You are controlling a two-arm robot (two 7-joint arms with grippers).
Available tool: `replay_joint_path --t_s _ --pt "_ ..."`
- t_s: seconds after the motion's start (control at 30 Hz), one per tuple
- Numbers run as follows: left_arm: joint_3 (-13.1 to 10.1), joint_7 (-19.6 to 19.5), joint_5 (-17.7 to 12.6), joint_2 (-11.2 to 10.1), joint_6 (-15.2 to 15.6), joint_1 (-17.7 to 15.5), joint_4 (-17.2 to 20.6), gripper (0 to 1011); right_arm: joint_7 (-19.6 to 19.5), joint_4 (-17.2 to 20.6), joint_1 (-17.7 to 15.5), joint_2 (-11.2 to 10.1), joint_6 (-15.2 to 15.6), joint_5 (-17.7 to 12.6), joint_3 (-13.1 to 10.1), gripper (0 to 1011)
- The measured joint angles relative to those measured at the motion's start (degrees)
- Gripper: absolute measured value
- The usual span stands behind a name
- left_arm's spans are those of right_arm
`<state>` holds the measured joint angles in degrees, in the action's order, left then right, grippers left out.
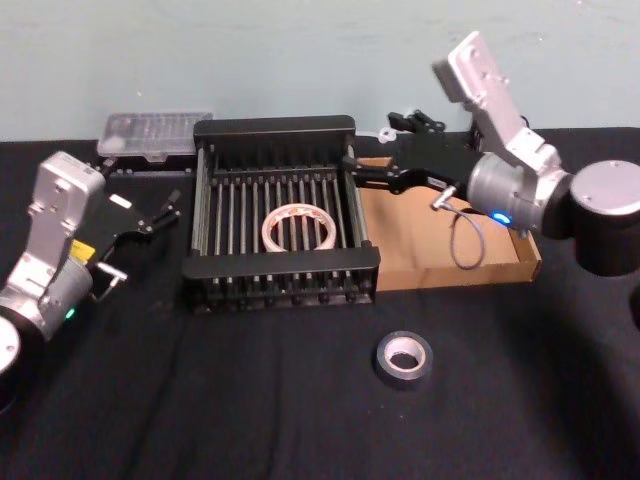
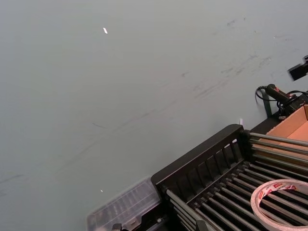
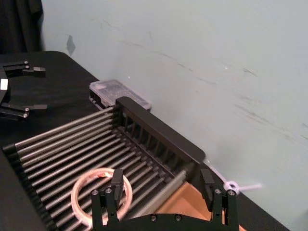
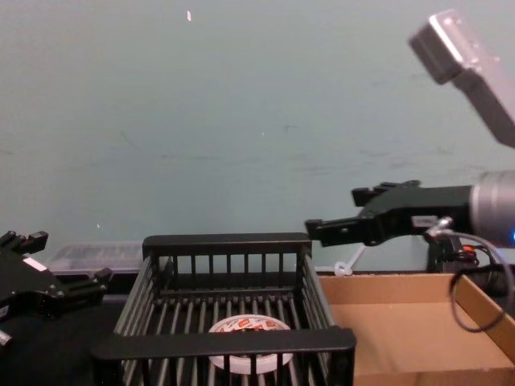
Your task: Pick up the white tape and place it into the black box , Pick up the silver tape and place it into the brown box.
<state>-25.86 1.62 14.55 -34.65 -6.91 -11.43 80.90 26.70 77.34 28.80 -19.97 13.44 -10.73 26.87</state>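
The table [image 1: 300, 420] carries a black cloth and all the task items. The black box [image 1: 280, 128] stands at the centre, with the brown box [image 1: 525, 268] touching its right side. A clear plastic case [image 1: 155, 133] lies behind the black box's left rear corner, against the wall.

The right arm reaches in from the right, over the brown box. The right end effector [image 3: 161, 185] hangs above the rim between the two boxes; its fingers stand wide apart and hold nothing. The left end effector [image 1: 165, 212] rests low over the table, left of the black box; its fingers are spread and hold nothing.

The white tape [image 1: 299, 229] lies flat on the slatted floor of the black box, near the middle. The silver tape [image 1: 404, 359] lies flat on the table, in front of the boxes and apart from both.
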Motion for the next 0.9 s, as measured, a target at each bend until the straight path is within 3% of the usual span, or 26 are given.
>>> replay_joint_path --t_s 0.43,0.9 --pt "0.0 0.0 0.0 0.0 0.0 0.0 0.0 1001 0.4 9.6 -7.1 -7.1 3.5 -2.7 -3.2 1002" --pt "0.0 0.0 0.0 0.0 0.0 0.0 0.0 1001 1.3 16.0 -13.1 -12.2 7.2 -6.8 -4.8 1002"
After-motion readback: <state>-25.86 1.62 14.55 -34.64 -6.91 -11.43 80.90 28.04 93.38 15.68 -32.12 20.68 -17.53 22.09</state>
